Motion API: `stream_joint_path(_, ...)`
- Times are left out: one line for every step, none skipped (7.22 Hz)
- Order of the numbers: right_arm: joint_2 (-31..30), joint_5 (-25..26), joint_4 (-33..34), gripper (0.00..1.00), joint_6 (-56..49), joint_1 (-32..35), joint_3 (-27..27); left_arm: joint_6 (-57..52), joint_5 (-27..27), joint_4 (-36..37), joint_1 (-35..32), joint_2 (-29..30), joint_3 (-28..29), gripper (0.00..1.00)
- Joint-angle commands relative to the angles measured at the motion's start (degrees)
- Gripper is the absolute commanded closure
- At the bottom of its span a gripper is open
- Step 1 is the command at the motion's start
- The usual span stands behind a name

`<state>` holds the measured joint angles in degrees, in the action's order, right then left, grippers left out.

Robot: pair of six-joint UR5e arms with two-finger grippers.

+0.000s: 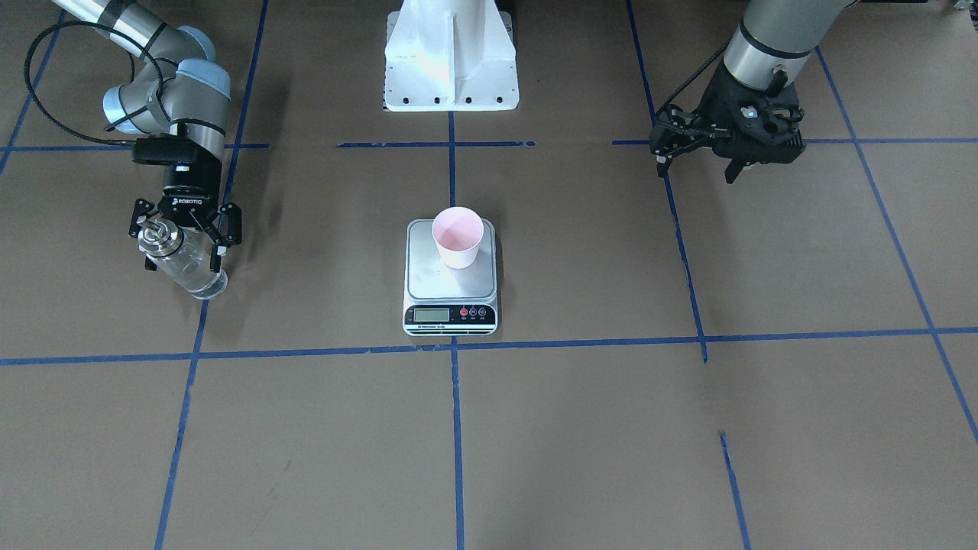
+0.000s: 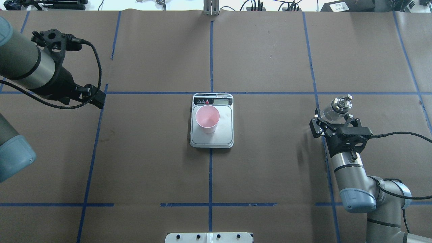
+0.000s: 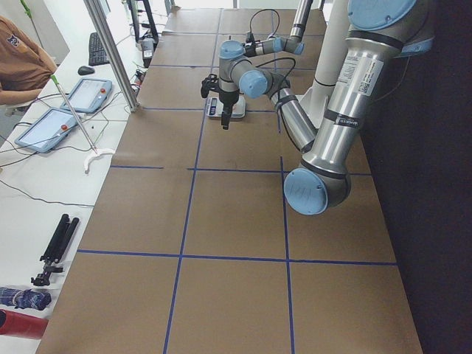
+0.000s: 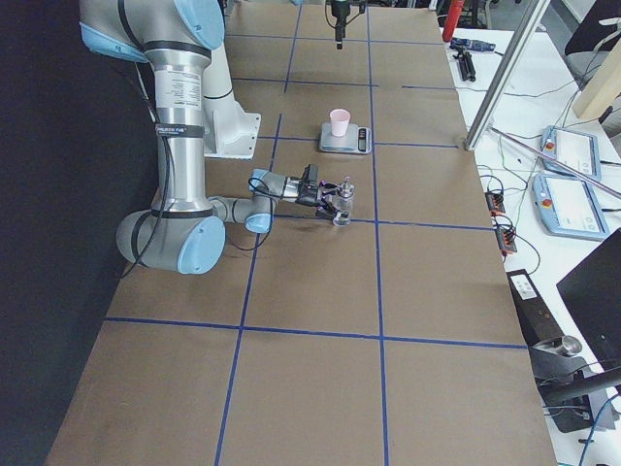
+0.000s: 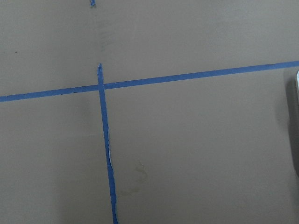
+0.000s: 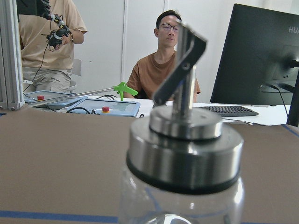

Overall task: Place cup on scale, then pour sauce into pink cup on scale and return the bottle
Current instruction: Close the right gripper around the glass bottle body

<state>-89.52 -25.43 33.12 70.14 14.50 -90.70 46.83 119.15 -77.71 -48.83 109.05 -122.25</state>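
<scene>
The pale pink cup (image 1: 458, 237) stands upright on the silver platform of the scale (image 1: 428, 279), at its robot-side half; it also shows in the overhead view (image 2: 207, 118). The clear glass bottle (image 1: 187, 263) with its silver pourer cap stands on the table far to the robot's right, apart from the scale. My right gripper (image 1: 182, 263) is open, its fingers on either side of the bottle. The right wrist view shows the cap (image 6: 184, 154) close up. My left gripper (image 1: 697, 169) is open and empty, raised over the table far from the scale.
The white robot base (image 1: 451, 61) stands behind the scale. Blue tape lines cross the brown table. The scale's edge (image 5: 297, 121) shows at the right rim of the left wrist view. Operators, a monitor and tablets are beyond the table's edge in the right wrist view.
</scene>
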Motion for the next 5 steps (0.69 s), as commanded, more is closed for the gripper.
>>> stream_joint_path(0.04, 0.02, -0.07, 0.16, 0.08, 0.09, 0.0, 0.01, 0.03, 0.01, 0.05, -0.06, 0.0, 0.0)
stream_joint_path(0.13, 0.02, -0.07, 0.17, 0.0, 0.09, 0.0, 0.01, 0.03, 0.01, 0.05, -0.06, 0.0, 0.0)
stream_joint_path(0.22, 0.02, -0.07, 0.4, 0.26, 0.09, -0.09, 0.01, 0.03, 0.01, 0.05, -0.06, 0.08, 0.0)
stream_joint_path(0.31, 0.02, -0.16, 0.66, -0.09, 0.17, -0.17, 0.01, 0.03, 0.01, 0.05, -0.06, 0.0, 0.0)
stream_joint_path(0.48, 0.02, -0.16, 0.86, -0.01, 0.18, -0.35, 0.01, 0.03, 0.01, -0.03, -0.06, 0.08, 0.0)
